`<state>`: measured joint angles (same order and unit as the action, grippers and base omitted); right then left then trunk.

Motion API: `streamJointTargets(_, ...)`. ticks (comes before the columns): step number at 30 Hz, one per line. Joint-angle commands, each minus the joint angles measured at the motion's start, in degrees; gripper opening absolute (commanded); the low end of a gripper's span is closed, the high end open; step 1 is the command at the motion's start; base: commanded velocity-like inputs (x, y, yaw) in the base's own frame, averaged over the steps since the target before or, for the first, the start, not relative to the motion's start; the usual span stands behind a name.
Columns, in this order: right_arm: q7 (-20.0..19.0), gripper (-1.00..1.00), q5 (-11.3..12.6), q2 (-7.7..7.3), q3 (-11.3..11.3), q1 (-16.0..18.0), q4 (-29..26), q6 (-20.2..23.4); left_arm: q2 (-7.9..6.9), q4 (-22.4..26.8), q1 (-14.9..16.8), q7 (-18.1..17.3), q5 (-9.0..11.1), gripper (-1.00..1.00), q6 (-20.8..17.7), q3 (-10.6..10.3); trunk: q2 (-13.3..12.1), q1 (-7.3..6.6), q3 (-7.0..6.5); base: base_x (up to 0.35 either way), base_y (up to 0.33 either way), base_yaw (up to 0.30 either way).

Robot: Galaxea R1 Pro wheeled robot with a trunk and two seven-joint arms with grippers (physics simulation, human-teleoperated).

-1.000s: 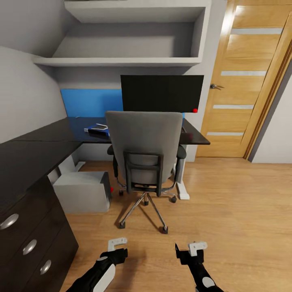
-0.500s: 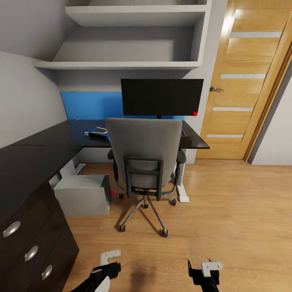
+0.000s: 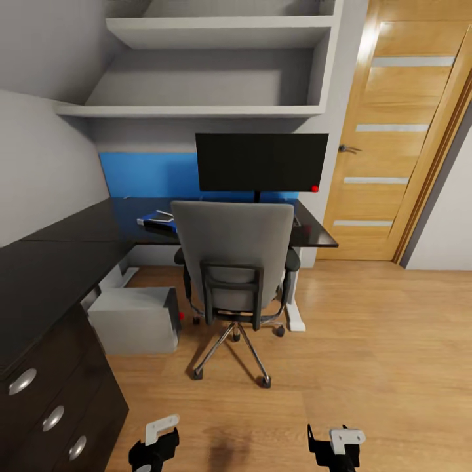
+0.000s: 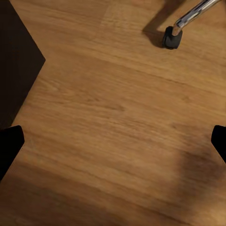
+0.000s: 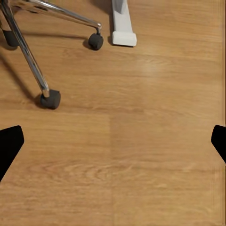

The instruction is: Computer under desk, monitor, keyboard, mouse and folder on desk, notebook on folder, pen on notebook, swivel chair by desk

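Observation:
The swivel chair (image 3: 236, 252) stands with its grey back to me, pushed up to the desk (image 3: 65, 239). Behind it, the monitor (image 3: 261, 162) stands upright on the black top. The blue folder (image 3: 156, 221) lies on the desk left of the chair, with a thin pale thing on it that I cannot make out. The computer (image 3: 134, 320) sits on the floor under the desk. The chair's back hides the keyboard and mouse. Low over the floor, my left gripper (image 3: 157, 442) (image 4: 113, 141) and right gripper (image 3: 334, 446) (image 5: 113, 141) are both open and hold nothing.
Black drawers (image 3: 52, 410) stand close on my left, and their dark side (image 4: 16, 61) is near the left gripper. Chair castors (image 5: 49, 99) (image 4: 172, 37) and the desk's white foot (image 5: 123, 23) lie ahead. A wooden door (image 3: 393, 131) is at right, wall shelves (image 3: 210, 108) above.
The whole view has shifted: the desk, monitor and chair sit slightly lower and smaller in the picture. Both arms have dropped toward the picture's bottom edge, still open.

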<state>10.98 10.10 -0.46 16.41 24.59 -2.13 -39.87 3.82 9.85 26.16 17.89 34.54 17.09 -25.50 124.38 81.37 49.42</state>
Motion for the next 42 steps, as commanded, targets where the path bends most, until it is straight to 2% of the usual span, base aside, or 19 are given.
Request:
streamJointTargets(1, 0.17, 1.00, 0.66, -0.02, 0.50, 0.02, 0.01, -0.21, 0.00, -0.41, 0.04, 0.33, 0.35, 1.00, 0.45, -0.50, -0.39, -0.24, -0.13, 0.000, 0.000, 0.000)
streamJointTargets(10, 0.18, 1.00, 3.65, 0.29, 0.60, 0.02, 0.02, -1.66, 0.14, -2.38, 0.04, 0.55, 0.43, 1.00, 1.41, -0.52, -4.00, -2.21, -1.75, 0.000, 0.000, 0.000)
streamJointTargets(17, 0.18, 1.00, 3.91, 0.29, 0.58, 0.02, 0.02, -1.77, 0.19, -3.16, 0.04, 0.60, 0.44, 1.00, 1.28, -0.56, -6.81, -3.75, -3.00, 0.000, 0.000, 0.000)
streamJointTargets(20, 0.18, 1.00, 3.96, 0.65, 0.57, 0.02, 0.11, -1.79, 0.55, -5.39, 0.04, 0.26, 0.43, 1.00, 0.91, -0.60, -8.01, -4.41, -3.54, 0.000, 0.000, 0.000)
streamJointTargets(42, 0.18, 1.00, 3.82, 0.40, 0.55, 0.02, 0.20, -2.00, 0.49, -6.37, 0.04, 0.12, 0.46, 1.00, 0.79, -0.54, -16.84, -9.24, -7.49, 0.000, 0.000, 0.000)
